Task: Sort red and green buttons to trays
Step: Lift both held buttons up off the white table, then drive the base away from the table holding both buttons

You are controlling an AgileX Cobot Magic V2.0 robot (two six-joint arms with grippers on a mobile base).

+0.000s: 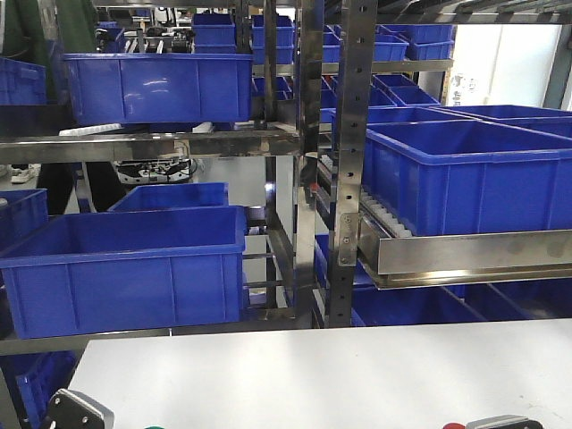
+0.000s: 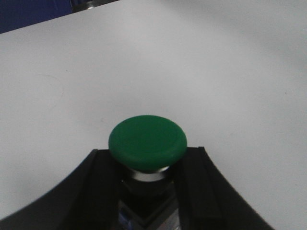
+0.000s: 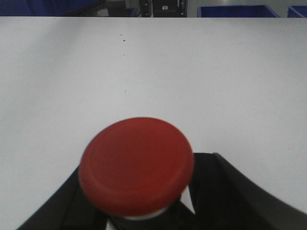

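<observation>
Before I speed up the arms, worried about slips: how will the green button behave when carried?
The green button looks rigid; its cap should not deform. The cap overhangs the base held in the left gripper, so it may tilt if jolted. The smooth cap looks slippery; the base seems the safer hold.

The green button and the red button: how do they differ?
The green button has a green cap; the red button a red one. The green button sits between the left fingers, the red button between the right fingers. The red button fills more of its view than the green button. Both have mushroom caps over a white table.
</observation>
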